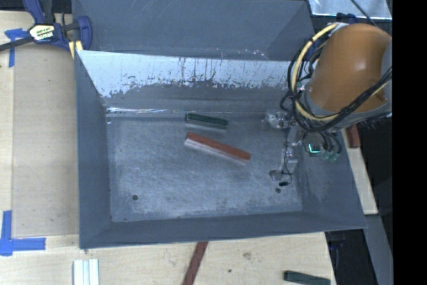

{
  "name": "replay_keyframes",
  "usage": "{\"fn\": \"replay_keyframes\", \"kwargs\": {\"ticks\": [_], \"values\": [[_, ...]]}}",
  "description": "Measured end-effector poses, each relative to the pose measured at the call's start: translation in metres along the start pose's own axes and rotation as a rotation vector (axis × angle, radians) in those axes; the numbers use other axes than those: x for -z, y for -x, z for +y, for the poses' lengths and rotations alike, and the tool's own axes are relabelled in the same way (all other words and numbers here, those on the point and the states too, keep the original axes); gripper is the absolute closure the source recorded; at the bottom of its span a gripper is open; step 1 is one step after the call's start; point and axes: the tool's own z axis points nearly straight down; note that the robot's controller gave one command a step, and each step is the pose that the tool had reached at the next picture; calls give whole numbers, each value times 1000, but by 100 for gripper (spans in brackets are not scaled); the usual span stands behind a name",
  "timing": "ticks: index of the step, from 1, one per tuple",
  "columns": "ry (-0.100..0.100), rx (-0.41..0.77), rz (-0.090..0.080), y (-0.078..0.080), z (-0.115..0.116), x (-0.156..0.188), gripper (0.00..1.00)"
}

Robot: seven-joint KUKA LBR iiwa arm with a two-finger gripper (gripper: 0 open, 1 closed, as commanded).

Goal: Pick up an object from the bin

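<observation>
A reddish-brown flat stick (217, 147) lies slanted near the middle of the bin floor. Just behind it, close to the back wall, rests a short dark green bar (207, 121). My gripper (285, 175) hangs at the right side of the bin, low over the floor, well to the right of both things. Nothing shows between its thin fingers.
A small dark speck (135, 197) sits on the floor at the front left. The arm's orange dome and looped cables overhang the bin's right wall. The left and front of the floor are bare grey metal.
</observation>
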Motion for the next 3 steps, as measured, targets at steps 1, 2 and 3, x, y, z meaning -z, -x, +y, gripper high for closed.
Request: {"fn": "replay_keyframes", "kwargs": {"ticks": [1,2,3], "values": [[-1,2,-9,2,0,4,0],[-1,17,-14,46,23,-69,0],[0,28,-3,71,34,-81,0]]}}
